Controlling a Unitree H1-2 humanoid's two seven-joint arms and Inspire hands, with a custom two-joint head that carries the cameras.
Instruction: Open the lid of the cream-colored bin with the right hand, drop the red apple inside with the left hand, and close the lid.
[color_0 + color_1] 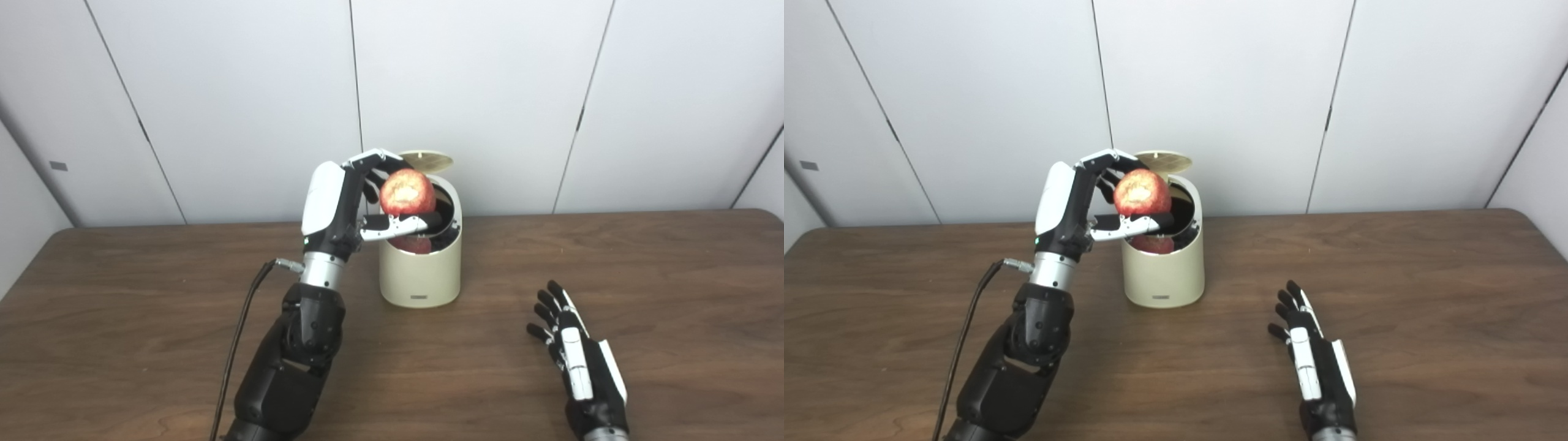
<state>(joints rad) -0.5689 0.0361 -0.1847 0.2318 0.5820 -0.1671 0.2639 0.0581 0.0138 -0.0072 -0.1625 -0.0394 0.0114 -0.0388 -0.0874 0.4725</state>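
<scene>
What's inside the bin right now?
A red object shows inside the open bin, under the apple held by the left hand. The bottom is hidden.

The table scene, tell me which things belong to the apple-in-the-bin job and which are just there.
Part of the job:
- red apple, held over the bin's opening
- cream-colored bin
- lid, standing open
- left hand, shut on the apple
- right hand, open, away from the bin

Just there:
- table
- black cable running to the left arm
</scene>
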